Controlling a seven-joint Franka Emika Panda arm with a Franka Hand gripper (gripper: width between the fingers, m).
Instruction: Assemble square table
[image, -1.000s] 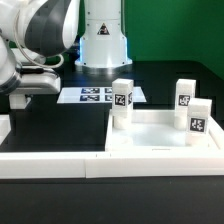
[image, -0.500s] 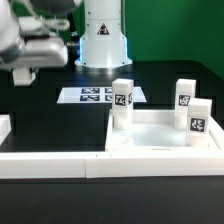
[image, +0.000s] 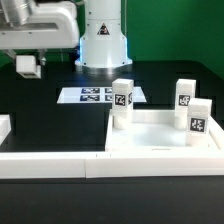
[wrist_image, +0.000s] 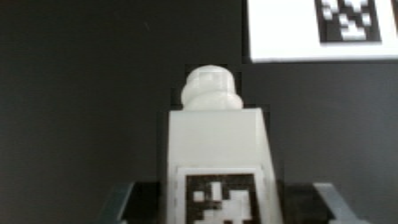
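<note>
A flat marker board (image: 98, 95) printed with black-white tags lies on the black table surface (image: 50, 120) before a white robot base (image: 102, 45); long white bars (image: 50, 165) edge the near side, and a green backdrop (image: 170, 30) stands behind

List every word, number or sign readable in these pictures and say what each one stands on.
No words or numbers can be read anywhere.
Leg pegs: black-white tag patterns only, no letters.
Leg peg in the gripper: tag pattern, blurred.
Marker board: tags, too small to read.
</note>
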